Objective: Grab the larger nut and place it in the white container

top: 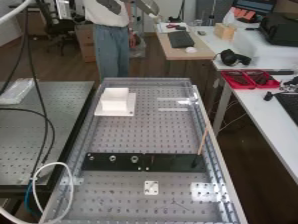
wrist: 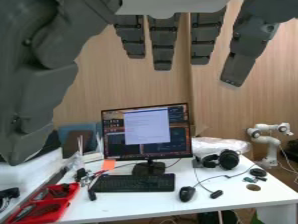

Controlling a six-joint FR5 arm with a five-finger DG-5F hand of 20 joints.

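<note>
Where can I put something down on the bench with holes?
There's room on the bench between the white box and the black strip, and another patch left of the little white plate in the high view. The strip is crowded: nuts near one end, a stick at the other.

Soft indoor light reaches the 2 views, with pale glare on the perforated bench point(top: 126, 138) and a glowing monitor point(wrist: 148, 131).

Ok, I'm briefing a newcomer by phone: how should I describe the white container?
Find the perforated metal bench in the middle of the high view, then look past its black strip to the far left. The white container stands there on a flat white base; it is boxy and upright, unlike the small flat white plate nearer the camera.
</note>
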